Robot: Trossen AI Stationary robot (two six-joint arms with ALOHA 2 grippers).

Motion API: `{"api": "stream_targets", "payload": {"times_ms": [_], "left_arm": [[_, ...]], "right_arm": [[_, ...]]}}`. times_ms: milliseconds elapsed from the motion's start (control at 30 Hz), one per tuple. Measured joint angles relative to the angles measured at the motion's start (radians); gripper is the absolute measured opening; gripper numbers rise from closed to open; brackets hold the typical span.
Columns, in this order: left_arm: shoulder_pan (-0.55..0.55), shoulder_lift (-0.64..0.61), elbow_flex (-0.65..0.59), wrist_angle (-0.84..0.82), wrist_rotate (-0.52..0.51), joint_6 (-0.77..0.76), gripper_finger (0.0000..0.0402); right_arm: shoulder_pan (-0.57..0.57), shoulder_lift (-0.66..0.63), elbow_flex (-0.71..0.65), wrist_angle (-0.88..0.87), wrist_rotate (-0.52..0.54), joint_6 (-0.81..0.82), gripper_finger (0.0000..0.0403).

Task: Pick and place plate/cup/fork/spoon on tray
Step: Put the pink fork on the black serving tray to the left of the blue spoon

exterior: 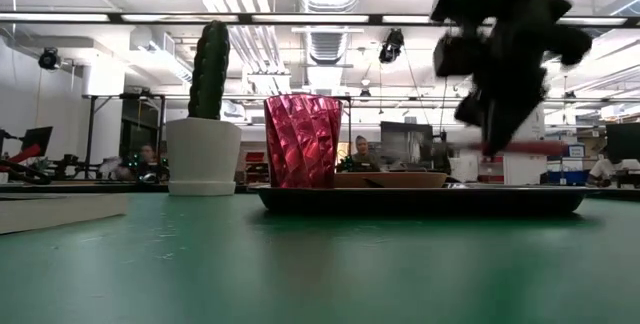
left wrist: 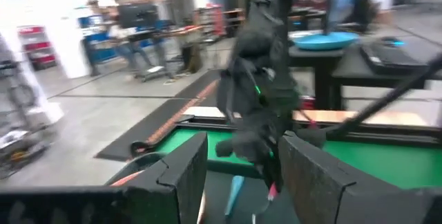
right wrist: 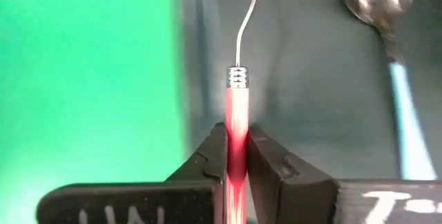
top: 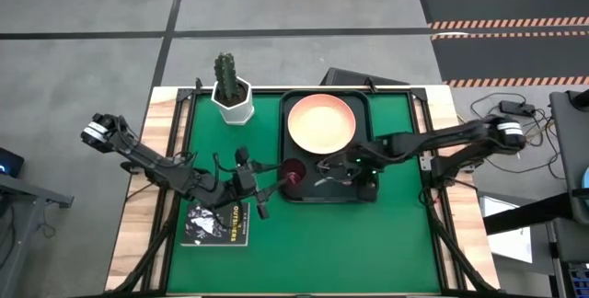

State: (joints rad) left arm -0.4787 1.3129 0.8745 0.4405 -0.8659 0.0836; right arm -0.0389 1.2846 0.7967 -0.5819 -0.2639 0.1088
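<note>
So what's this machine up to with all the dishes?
It is setting tableware on a dark tray. The right gripper is shut on the spoon, pinching its pink-red handle above the tray. The peach plate, the red cup and the blue-handled fork already lie on the tray. The left gripper hangs open over the green table, just left of the tray, holding nothing.
</note>
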Motion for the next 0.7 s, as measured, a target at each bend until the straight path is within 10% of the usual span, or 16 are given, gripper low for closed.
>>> {"api": "stream_targets", "payload": {"times_ms": [333,700], "left_arm": [[0.006,0.093,0.012,0.000,0.237,0.058,0.0160],[0.019,0.132,0.021,0.008,0.315,0.047,0.0160]], "right_arm": [[0.127,-0.183,-0.039,0.274,-0.142,0.284,0.0020],[0.243,-0.170,-0.041,0.500,0.107,0.168,0.0020]]}}
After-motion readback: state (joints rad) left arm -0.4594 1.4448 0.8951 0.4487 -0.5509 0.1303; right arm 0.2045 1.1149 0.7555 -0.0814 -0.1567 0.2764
